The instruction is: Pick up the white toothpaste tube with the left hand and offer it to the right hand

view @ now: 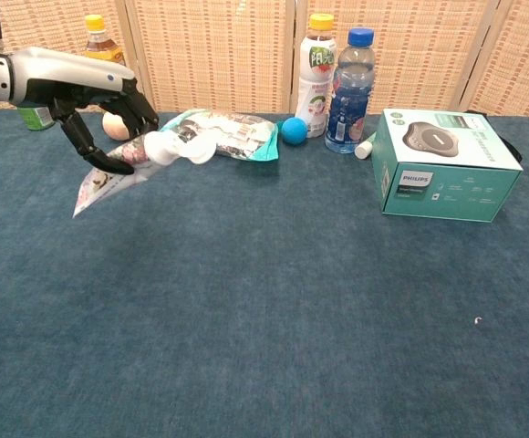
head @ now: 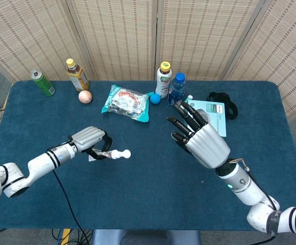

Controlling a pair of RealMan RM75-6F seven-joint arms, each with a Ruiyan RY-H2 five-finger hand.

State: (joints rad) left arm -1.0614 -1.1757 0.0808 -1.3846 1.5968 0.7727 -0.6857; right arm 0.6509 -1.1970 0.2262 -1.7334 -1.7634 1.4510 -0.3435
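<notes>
The white toothpaste tube (head: 115,153) lies almost level in my left hand (head: 88,139), its white cap pointing right toward the table's middle. In the chest view the left hand (view: 87,91) grips the tube (view: 111,177) low over the blue cloth, the flat tail slanting down to the left. My right hand (head: 201,140) is raised at the right, fingers spread and holding nothing, well apart from the tube. It covers part of the teal box and does not show in the chest view.
Along the back stand a green can (head: 42,82), a tea bottle (head: 76,74), a peach ball (head: 85,96), a snack packet (head: 126,102), a blue ball (head: 154,98), a yellow-capped bottle (head: 163,79) and a water bottle (head: 176,90). A teal box (view: 442,164) sits at right.
</notes>
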